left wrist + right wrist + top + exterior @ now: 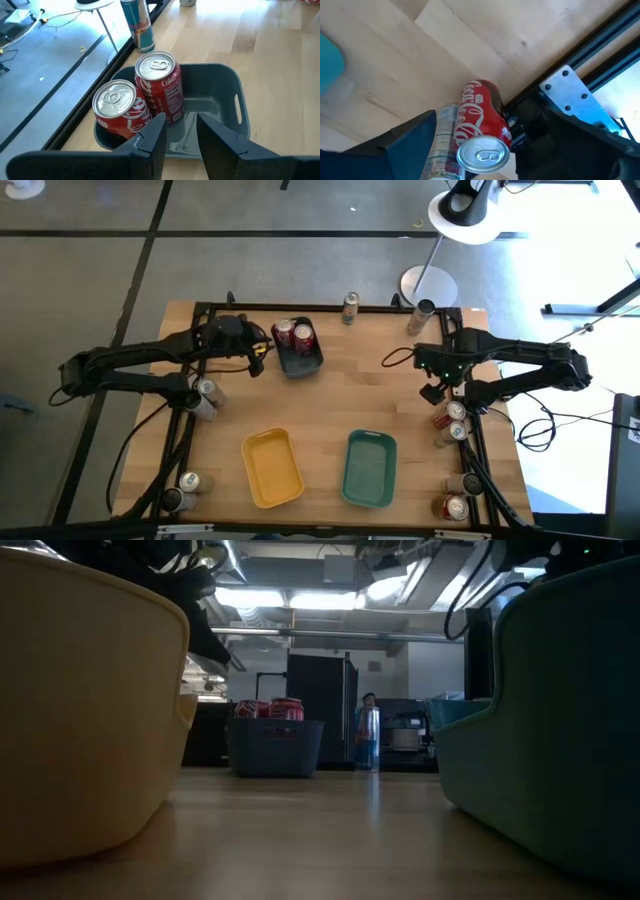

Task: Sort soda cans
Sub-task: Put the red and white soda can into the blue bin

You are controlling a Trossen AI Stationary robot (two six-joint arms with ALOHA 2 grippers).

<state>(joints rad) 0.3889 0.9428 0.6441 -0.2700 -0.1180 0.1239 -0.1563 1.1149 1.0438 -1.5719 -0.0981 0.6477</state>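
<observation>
Two red soda cans [160, 85] [117, 107] stand upright in the dark blue tray [227, 95] at the far middle of the table. My left gripper [181, 137] hovers mostly closed at the tray's near-left rim, nothing between its fingers. My right gripper [440, 388] points down, open, above a red can [481, 127] and a silver can [444, 145] standing at the table's right edge. One of its fingers [412, 142] shows beside the silver can. A blue-and-silver can [349, 307] stands at the far edge.
An empty yellow tray [272, 468] and an empty teal tray [370, 468] lie side by side near the front. More cans stand along the left edge [207, 390] [190, 483], the right edge [457, 507] and the far right corner [425, 310]. The black table frame [555, 125] runs beside the right-hand cans.
</observation>
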